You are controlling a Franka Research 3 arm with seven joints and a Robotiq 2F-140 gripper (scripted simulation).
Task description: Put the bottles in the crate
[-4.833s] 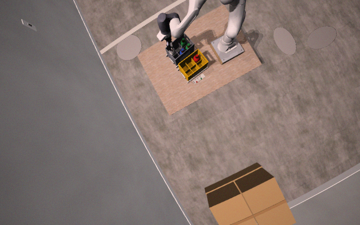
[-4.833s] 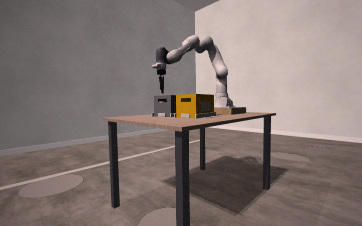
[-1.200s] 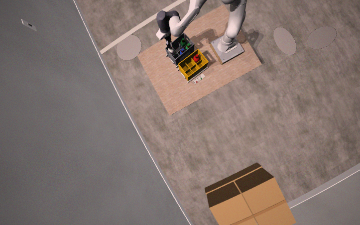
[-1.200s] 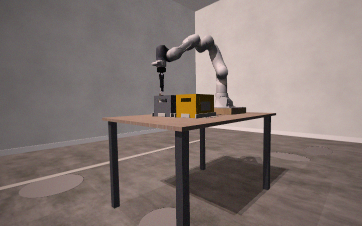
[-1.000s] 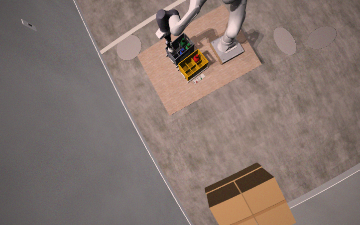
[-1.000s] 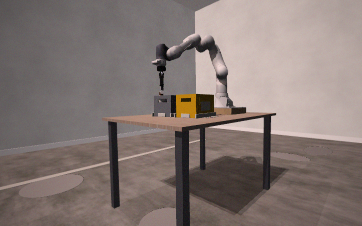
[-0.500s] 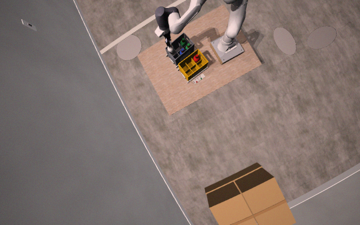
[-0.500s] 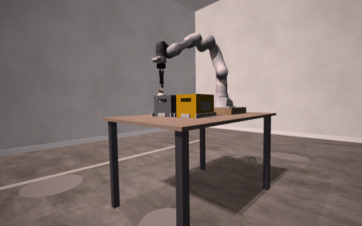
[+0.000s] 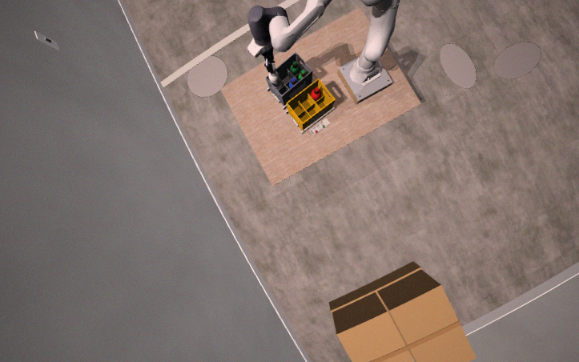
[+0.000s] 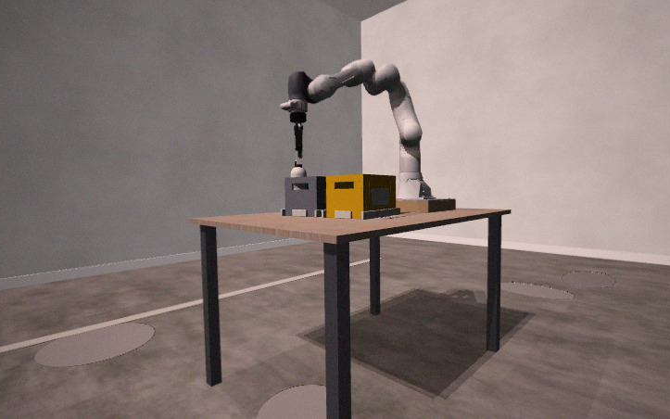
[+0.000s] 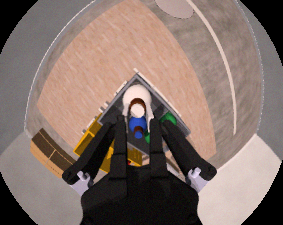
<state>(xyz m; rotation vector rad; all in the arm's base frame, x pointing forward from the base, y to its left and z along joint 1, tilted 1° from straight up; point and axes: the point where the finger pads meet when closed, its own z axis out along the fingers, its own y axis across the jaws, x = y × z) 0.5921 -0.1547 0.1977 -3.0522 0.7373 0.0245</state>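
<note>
My gripper (image 10: 298, 156) points straight down over the far-left corner of the grey crate (image 9: 289, 78) and is shut on the neck of a white bottle with a white cap and a dark red neck (image 10: 298, 170). The bottle hangs upright, its shoulder just above the crate's rim; its label is hidden. In the wrist view the bottle (image 11: 137, 104) sits between the fingers. The grey crate also holds two green bottles (image 9: 295, 68) and a blue one (image 9: 292, 82). The yellow crate (image 9: 310, 103) beside it holds one red bottle (image 9: 315, 93) in a far cell. The pick list (image 9: 319, 127) lies by the yellow crate; its lines are too small to read.
The arm's base plate (image 9: 365, 81) stands on the table behind the crates. The two crates touch side by side (image 10: 340, 195). A cardboard box (image 9: 400, 315) stands on the floor far from the table.
</note>
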